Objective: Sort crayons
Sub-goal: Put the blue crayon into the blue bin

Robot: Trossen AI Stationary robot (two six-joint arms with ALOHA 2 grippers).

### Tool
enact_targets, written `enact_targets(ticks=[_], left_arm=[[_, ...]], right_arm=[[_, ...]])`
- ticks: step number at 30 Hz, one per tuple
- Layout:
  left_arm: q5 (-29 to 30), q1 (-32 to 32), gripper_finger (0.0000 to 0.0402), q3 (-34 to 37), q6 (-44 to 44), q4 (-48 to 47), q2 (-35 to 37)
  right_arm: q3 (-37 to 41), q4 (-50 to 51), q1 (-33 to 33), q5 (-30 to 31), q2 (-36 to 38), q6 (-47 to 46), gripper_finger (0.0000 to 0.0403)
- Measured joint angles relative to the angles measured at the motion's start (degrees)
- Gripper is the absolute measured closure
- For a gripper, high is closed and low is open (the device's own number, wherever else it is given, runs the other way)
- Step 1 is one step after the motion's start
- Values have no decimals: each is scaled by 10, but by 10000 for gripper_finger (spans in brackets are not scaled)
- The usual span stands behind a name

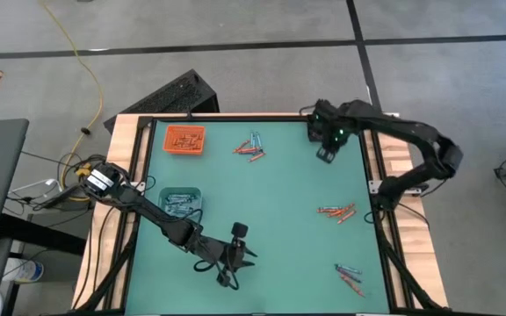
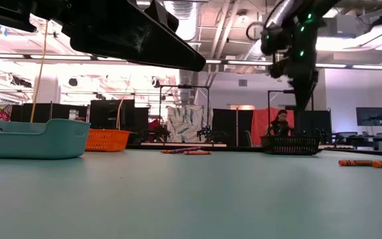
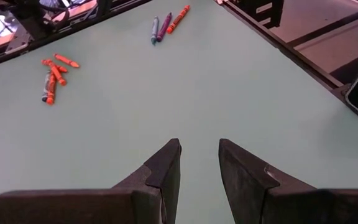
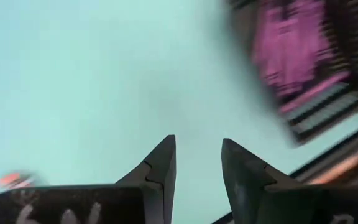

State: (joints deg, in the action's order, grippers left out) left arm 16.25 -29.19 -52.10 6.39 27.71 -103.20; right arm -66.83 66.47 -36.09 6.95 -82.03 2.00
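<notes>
Crayons lie loose on the green table in three small heaps: far middle (image 1: 250,147), right (image 1: 336,211) and near right (image 1: 350,276). The last two also show in the left wrist view, the crayons on the right (image 3: 53,74) and the near-right crayons (image 3: 166,22). My left gripper (image 1: 246,254) (image 3: 197,155) hovers open near the table's near edge, with nothing between its fingers. My right gripper (image 1: 328,147) (image 4: 197,155) points down, open and empty, above the far right corner beside a black tray (image 4: 303,62) that holds purple crayons.
An orange tray (image 1: 184,140) with orange crayons stands at the far left, and a teal tray (image 1: 181,203) with blue-grey crayons stands at the left. The black tray (image 2: 290,145) sits by the far edge. A raised black frame (image 1: 385,162) borders the table.
</notes>
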Motion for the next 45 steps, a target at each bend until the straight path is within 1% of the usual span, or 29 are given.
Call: enact_targets(ticks=[3, 9, 14, 17, 22, 26, 30, 34, 37, 39, 43, 45], left_arm=[[-9, 0, 302, 0, 0, 0, 0], [-10, 0, 302, 0, 7, 0, 0], [-11, 0, 302, 0, 9, 0, 0], [-22, 0, 302, 0, 9, 0, 0], [-21, 0, 302, 0, 16, 0, 0], [-21, 0, 302, 0, 24, 0, 0], [-22, 0, 302, 0, 26, 6, 0], [-22, 0, 302, 0, 26, 7, 0], [-24, 0, 302, 0, 26, 9, 0], [-28, 0, 302, 0, 26, 14, 0], [-39, 0, 302, 0, 26, 24, 0], [-40, 0, 302, 0, 26, 28, 0]], right_arm=[[8, 35, 65, -36, 19, -57, 280], [8, 84, 214, -82, 22, -176, 280], [8, 85, 357, -112, 21, -287, 280], [9, 84, 443, -115, 21, -367, 280], [9, 64, 582, -110, 21, -513, 280], [9, 35, 676, -91, 20, -587, 280], [9, 26, 752, -45, 20, -659, 281], [9, 16, 811, -25, 14, -763, 281], [9, 9, 853, -25, -8, -810, 281], [9, -3, 875, -34, -30, -819, 281], [9, -33, 912, -75, -74, -822, 281], [9, -49, 926, -83, -93, -830, 281]])
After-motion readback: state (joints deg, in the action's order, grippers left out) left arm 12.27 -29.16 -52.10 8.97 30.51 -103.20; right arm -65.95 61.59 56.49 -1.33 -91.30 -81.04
